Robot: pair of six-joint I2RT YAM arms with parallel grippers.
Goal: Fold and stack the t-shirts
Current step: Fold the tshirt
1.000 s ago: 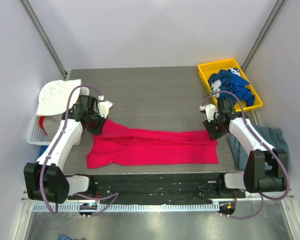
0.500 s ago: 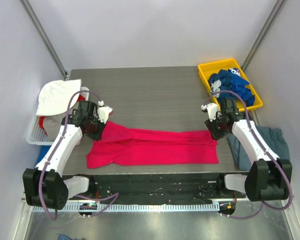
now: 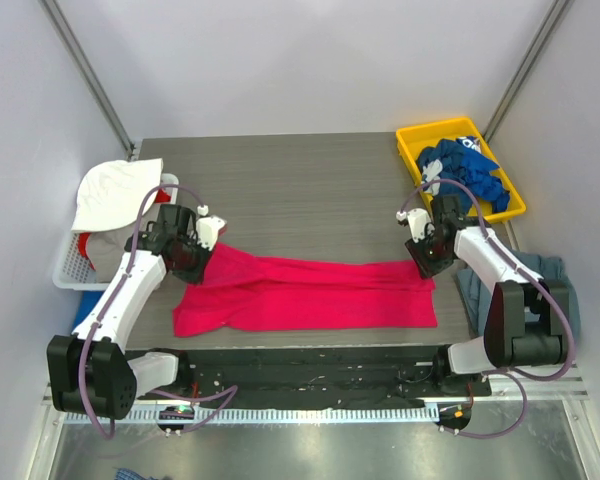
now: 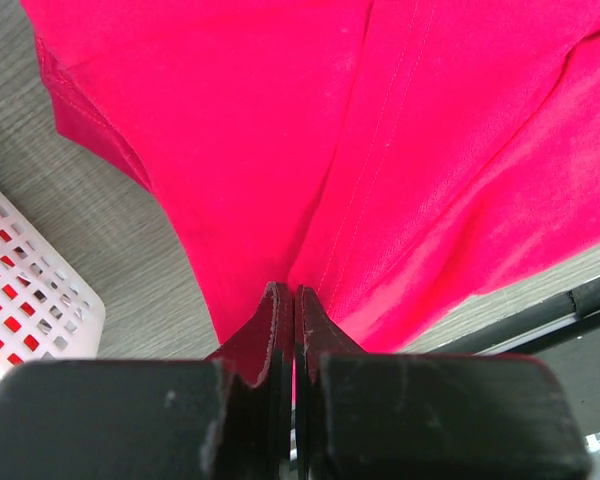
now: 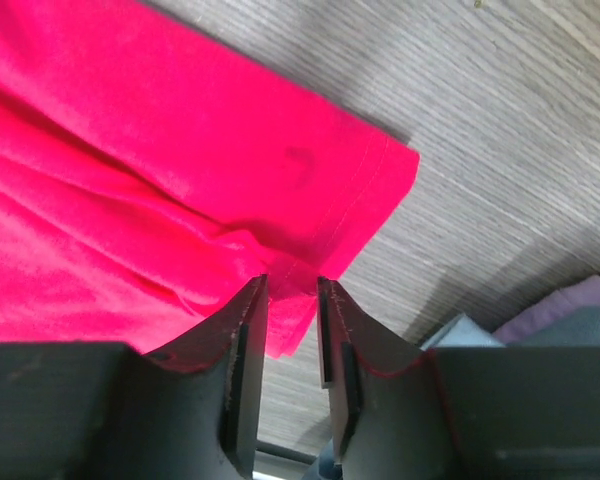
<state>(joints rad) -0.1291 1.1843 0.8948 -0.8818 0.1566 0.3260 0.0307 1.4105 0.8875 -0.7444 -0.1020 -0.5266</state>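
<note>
Pink shirt [image 3: 310, 295] lies part-folded, a long strip on my worktop [image 3: 310, 190]. My left fingers [image 4: 270, 345] pinch it; my right fingers [image 5: 242, 345] stand parted about its hem. Blue shirts [image 3: 465, 170] lie unfolded in the bin [image 3: 410, 152].

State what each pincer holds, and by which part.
Left pincer: clamped on the pink-red t-shirt, on a fold at its left end. Right pincer: jaws apart astride the right hem, nothing clamped.

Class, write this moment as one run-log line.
left gripper: shut on pink-red t-shirt | right gripper: open, straddling its hem | t-shirt: mostly on table
</note>
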